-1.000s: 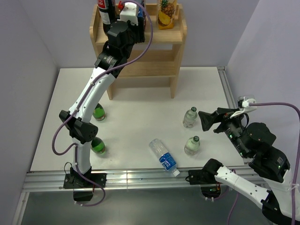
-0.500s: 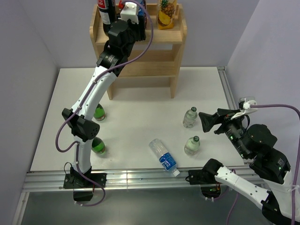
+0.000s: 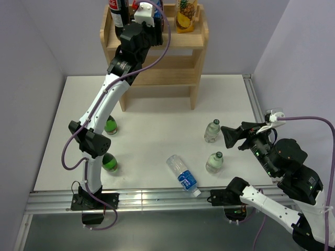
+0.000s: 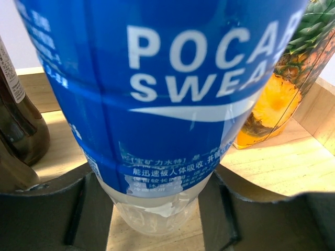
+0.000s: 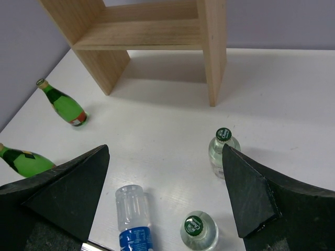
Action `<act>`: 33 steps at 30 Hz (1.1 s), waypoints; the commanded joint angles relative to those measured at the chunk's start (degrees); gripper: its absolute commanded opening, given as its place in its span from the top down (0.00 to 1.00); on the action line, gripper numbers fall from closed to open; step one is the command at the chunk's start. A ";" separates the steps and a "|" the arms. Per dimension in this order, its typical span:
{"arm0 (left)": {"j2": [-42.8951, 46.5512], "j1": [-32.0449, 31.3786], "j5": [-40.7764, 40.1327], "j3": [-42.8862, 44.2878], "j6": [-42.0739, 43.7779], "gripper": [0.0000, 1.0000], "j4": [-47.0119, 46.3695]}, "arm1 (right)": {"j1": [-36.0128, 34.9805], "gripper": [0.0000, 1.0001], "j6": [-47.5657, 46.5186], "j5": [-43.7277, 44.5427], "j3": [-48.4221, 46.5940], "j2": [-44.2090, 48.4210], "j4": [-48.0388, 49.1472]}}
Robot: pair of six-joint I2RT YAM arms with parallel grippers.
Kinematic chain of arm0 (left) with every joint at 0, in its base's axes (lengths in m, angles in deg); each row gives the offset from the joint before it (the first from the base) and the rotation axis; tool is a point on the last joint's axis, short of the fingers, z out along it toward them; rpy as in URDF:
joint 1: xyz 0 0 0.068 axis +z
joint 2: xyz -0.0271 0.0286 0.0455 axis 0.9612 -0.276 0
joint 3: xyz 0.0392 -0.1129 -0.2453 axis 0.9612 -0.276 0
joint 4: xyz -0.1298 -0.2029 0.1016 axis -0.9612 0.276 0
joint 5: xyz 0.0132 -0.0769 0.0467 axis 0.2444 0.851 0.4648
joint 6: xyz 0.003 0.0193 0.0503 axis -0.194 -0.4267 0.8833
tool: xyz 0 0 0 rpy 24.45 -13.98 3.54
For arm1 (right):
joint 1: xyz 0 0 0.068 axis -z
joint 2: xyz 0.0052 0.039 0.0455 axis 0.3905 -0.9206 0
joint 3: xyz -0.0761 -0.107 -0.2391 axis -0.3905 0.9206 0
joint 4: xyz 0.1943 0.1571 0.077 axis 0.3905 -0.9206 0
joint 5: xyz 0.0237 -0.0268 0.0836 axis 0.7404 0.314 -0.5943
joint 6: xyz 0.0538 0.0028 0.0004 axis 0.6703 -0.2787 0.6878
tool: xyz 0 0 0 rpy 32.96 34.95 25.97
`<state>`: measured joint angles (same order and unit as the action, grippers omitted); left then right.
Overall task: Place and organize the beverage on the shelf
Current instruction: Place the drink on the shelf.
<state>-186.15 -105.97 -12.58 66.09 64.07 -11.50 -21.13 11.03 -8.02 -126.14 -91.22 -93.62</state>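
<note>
The light wooden shelf (image 3: 183, 57) stands at the back of the table. My left gripper (image 3: 149, 15) is up at its top board (image 4: 282, 162), part-open around a blue-labelled Pocari Sweat bottle (image 4: 167, 89). The bottle stands upright with its clear base low over the wood. Beside it on the top board are a dark cola bottle (image 3: 116, 10) on the left and a pineapple juice pack (image 3: 186, 13) on the right. My right gripper (image 3: 227, 137) hangs open over the table's right side, holding nothing, close to two upright clear bottles with green caps (image 5: 223, 149) (image 5: 199, 232).
A water bottle with a blue label (image 3: 182, 175) lies on its side near the front edge. Two green bottles (image 3: 110, 125) (image 3: 109, 163) stand beside the left arm's lower links. A metal rail (image 3: 157, 197) runs along the table's front.
The left arm has shifted very slightly at its elbow. Both grippers and all the bottles stay as they were.
</note>
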 commanded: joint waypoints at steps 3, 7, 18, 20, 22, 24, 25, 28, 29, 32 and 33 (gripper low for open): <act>-0.79 0.88 -1.33 0.69 1.38 0.32 3.60 | -0.35 0.05 0.00 -0.17 0.43 0.62 2.35; -1.40 0.96 -1.50 1.04 1.47 0.21 3.42 | -0.35 0.06 -0.62 0.27 -0.18 0.44 1.73; 2.19 0.88 -2.30 -4.40 0.59 0.19 1.67 | -0.35 0.06 -0.97 0.44 0.26 0.00 2.00; 3.77 0.96 -1.95 -7.65 0.42 0.14 0.00 | -0.35 0.06 -0.97 0.44 0.26 -0.35 2.00; 6.06 0.96 -1.51 -10.28 -0.37 0.10 -1.06 | -0.35 0.06 -1.06 0.35 0.35 -0.70 2.00; 6.77 0.87 -0.98 -10.21 -0.99 0.08 -0.45 | -0.35 0.06 -1.06 0.18 0.26 -0.96 2.00; 6.77 0.87 -0.98 -9.51 -1.25 0.07 -0.10 | -0.35 0.06 -1.15 0.00 0.17 -1.05 2.00; 7.56 0.79 -0.01 -10.64 -1.78 0.06 0.00 | -0.35 0.06 -1.23 -0.09 0.00 -1.23 2.00; 8.26 0.79 0.34 -11.35 -1.96 0.05 -0.27 | -0.35 0.06 -1.32 -0.09 -0.18 -1.31 2.00; 9.32 0.61 1.13 -13.28 -2.13 0.03 -1.32 | -0.35 0.06 -1.50 -0.35 -0.53 -1.84 1.82; 9.32 0.52 1.13 -13.29 -2.22 0.03 -0.89 | -0.35 0.06 -1.50 -0.44 -0.62 -2.10 1.73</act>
<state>-180.01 -105.29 -12.53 53.68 63.59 -12.07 -21.13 10.51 -8.35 -126.12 -92.05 -93.67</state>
